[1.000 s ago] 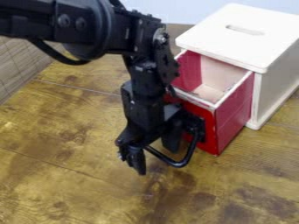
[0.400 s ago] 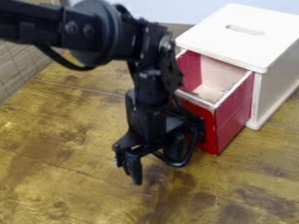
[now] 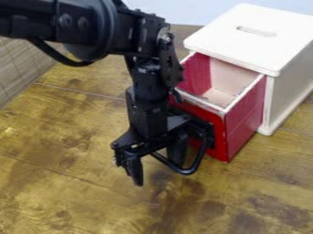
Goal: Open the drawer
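The red drawer (image 3: 239, 117) stands pulled out of the white cabinet (image 3: 272, 44), showing its pale beige inside (image 3: 222, 91). Its black wire-loop handle (image 3: 193, 157) sticks out from the red front, above the tabletop. My gripper (image 3: 137, 170) points straight down at the handle, fingertips close to the table. The jaws stand open with the handle's outer bar between them. One finger (image 3: 146, 164) is right beside the loop; I cannot tell whether they touch. The black arm hides part of the drawer's left side.
The wooden table (image 3: 73, 183) stretches to the left and front of the gripper. The cabinet has a slot in its top (image 3: 257, 31) and sits at the back right. A woven surface (image 3: 15, 64) lies at the far left edge.
The drawer stays out as before. The gripper has rolled a little about its vertical line and shifted slightly; its jaws stay open.
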Controlling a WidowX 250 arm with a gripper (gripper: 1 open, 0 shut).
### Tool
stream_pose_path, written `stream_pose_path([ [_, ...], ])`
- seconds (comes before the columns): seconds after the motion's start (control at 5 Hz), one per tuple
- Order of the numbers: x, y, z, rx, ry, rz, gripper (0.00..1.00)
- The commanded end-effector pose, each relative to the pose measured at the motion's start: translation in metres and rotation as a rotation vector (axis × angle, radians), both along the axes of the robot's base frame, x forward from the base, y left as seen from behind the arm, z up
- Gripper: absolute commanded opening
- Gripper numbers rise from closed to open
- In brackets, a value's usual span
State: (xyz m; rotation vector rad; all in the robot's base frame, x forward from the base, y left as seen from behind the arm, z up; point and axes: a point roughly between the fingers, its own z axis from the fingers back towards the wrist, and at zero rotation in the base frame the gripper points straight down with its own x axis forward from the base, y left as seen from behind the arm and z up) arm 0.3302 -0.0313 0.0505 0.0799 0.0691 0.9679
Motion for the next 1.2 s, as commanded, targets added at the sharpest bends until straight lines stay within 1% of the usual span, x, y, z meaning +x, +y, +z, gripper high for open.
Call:
stream_pose_path([
  [0.0, 0.016, -0.001, 0.028, -0.006, -0.092, -0.06, 1.0],
  [0.2, 0.023, -0.003, 0.028, -0.006, -0.095, -0.117, 1.0],
  [0.8, 0.054, -0.037, 0.007, 0.013, -0.1, -0.026, 1.0],
  [1.0, 0.06, -0.044, 0.007, 0.018, -0.099, -0.085, 0.0],
])
